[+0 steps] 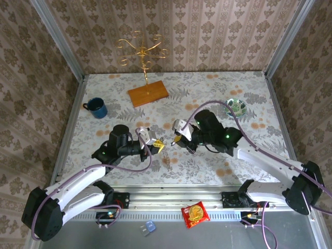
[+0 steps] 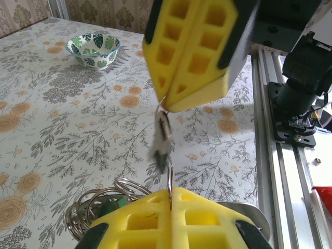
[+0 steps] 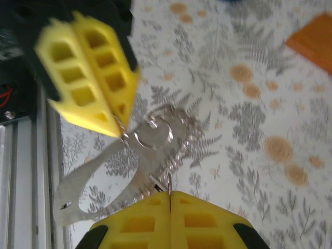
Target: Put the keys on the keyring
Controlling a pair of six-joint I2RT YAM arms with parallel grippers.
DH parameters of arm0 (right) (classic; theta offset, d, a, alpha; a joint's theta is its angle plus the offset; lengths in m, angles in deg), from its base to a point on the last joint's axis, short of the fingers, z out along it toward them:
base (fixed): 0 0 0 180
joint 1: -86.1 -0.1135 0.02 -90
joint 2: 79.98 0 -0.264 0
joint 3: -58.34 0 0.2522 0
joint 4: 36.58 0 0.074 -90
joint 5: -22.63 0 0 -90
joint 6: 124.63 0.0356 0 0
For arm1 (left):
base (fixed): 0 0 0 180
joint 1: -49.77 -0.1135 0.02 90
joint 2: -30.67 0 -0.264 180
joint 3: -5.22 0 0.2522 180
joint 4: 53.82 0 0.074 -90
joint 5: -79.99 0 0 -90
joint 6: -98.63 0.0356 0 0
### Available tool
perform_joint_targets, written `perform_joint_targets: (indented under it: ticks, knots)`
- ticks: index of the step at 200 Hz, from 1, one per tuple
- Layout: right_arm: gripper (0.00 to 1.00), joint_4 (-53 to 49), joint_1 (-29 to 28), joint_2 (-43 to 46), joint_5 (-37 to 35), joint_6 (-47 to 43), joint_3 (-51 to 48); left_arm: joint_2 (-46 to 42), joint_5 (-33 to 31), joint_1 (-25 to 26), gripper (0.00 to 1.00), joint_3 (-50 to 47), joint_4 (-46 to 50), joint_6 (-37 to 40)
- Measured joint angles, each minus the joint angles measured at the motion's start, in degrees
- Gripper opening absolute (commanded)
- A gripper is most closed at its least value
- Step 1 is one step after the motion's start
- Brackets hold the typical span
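As both arms meet over the table [image 1: 244, 104], the left gripper [image 2: 171, 193] and right gripper [image 2: 167, 106] each pinch the thin keyring [image 2: 169, 176], fingers pressed together. A silvery key [image 2: 162, 136] dangles between them, and a green key [image 2: 111, 206] sits beneath the left fingers.

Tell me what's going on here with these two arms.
The two arms meet over the middle of the table. The left gripper and the right gripper are both shut, each pinching thin wire, apparently the keyring, with a silvery key dangling between them. Whether it is threaded on is unclear. A green-headed key hangs beneath the left fingers in a bunch of rings.
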Motion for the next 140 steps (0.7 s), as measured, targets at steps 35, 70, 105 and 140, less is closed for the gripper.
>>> perform_joint_targets:
  ticks: [35,70,105,140]
  knots:
    - [0.0,-12.0,0.04,-5.9,-3.8,13.16,4.24,-2.6,-2.38,-0.02,0.0,0.02,0.87,1.55]
    - [0.0,-20.46,0.33,-9.77,-4.15,26.23,3.82,-2.93,-3.19,-0.09,0.0,0.02,1.01,2.38]
    - [0.0,-24.63,3.52,-15.13,-2.97,30.14,3.89,-2.93,-3.19,-0.42,0.0,0.02,1.05,2.95]
    - [0.0,-26.86,6.54,-24.48,-2.75,30.03,6.71,-2.93,-3.19,-0.46,0.0,0.02,1.46,3.1]
